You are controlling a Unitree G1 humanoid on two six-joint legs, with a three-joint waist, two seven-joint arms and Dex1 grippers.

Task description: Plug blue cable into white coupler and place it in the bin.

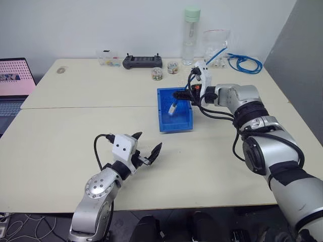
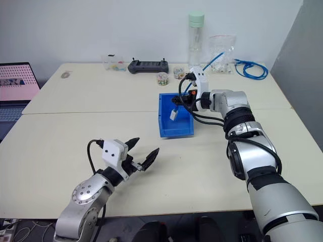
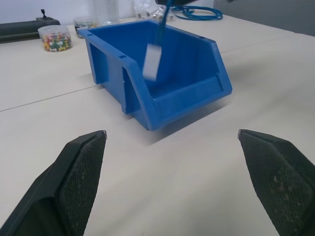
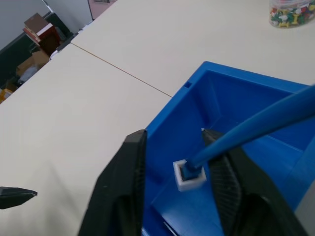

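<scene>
The bin [image 1: 176, 124] stands mid-table, lowered lip toward me. My right gripper [image 1: 178, 94] hovers over the bin's far right rim, fingers [image 4: 123, 177] apart. The blue cable [image 4: 256, 123] runs down between them, wider apart than the cable, and ends plugged into the white coupler [image 4: 189, 176]. The coupler [image 1: 172, 109] hangs inside the bin, above its floor, and looks blurred in the left wrist view [image 3: 152, 61]. My left gripper [image 1: 150, 139] stands open and empty over the table, well in front of the bin and to its left.
A laptop [image 1: 15, 75] sits at the table's left edge. Along the back are a black controller [image 1: 142, 61], small tubs of coloured pins [image 1: 157, 73], a tall bottle [image 1: 191, 35], a plastic bag [image 1: 217, 43] and a coil of blue cable [image 1: 245, 63].
</scene>
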